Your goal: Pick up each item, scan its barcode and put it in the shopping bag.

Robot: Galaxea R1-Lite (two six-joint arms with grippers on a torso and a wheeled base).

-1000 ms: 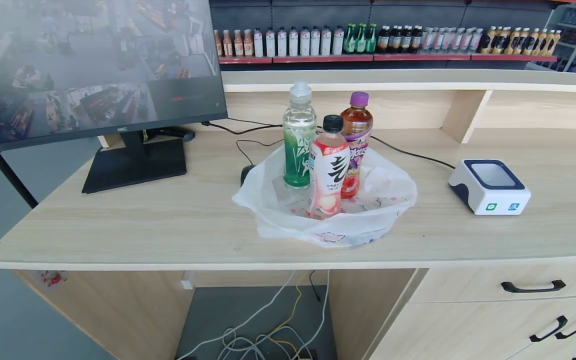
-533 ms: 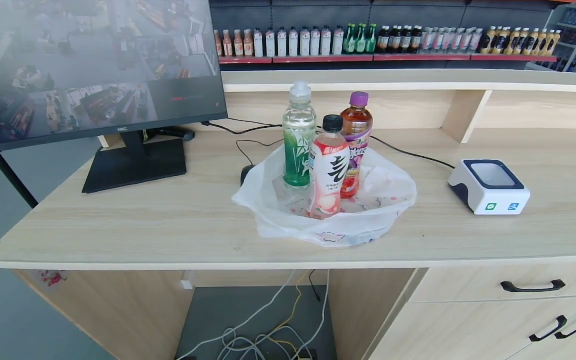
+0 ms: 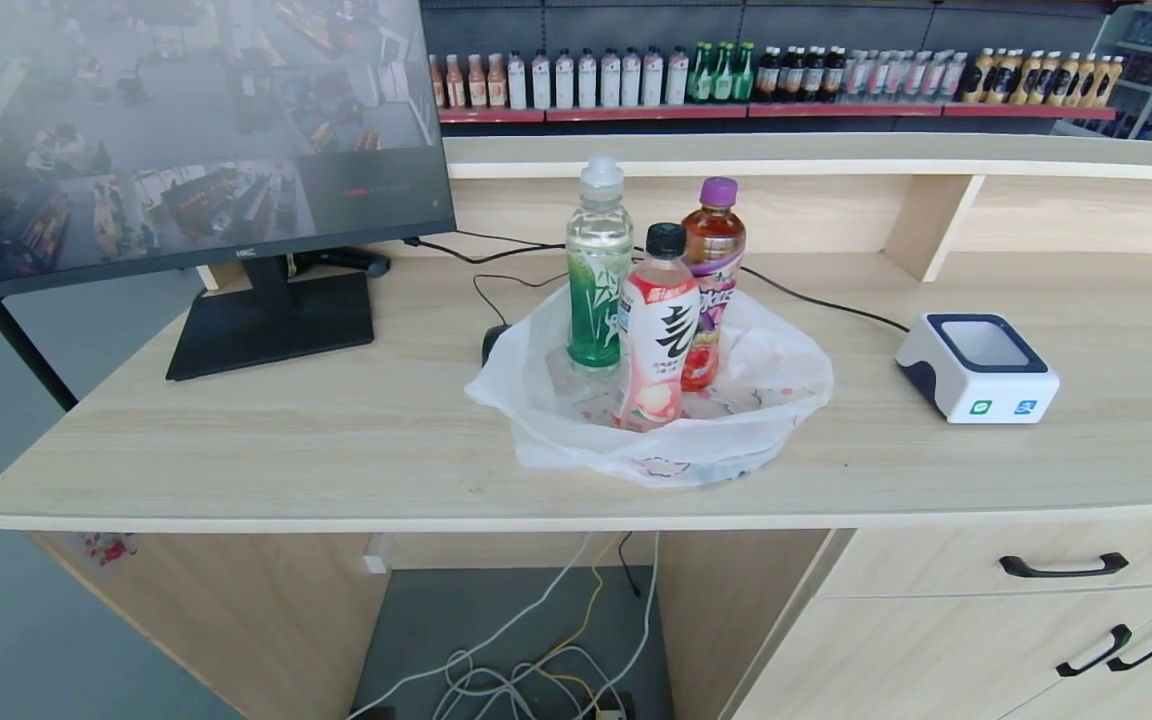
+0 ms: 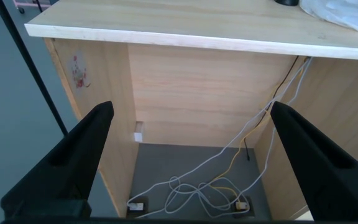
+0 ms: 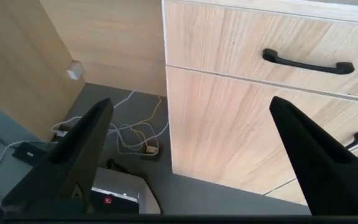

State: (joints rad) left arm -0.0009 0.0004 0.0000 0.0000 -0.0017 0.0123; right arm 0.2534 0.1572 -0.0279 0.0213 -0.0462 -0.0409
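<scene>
Three bottles stood in the shopping bag on the counter. The left gripper and right gripper hung released, empty.

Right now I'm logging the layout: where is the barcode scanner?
In the head view the barcode scanner sits on the counter, on its right side, apart from the shopping bag to its left.

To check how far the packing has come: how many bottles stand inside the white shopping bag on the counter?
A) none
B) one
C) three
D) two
C: in the head view the green-label bottle, the black-capped pink bottle and the purple-capped bottle all stand upright inside the shopping bag.
</scene>
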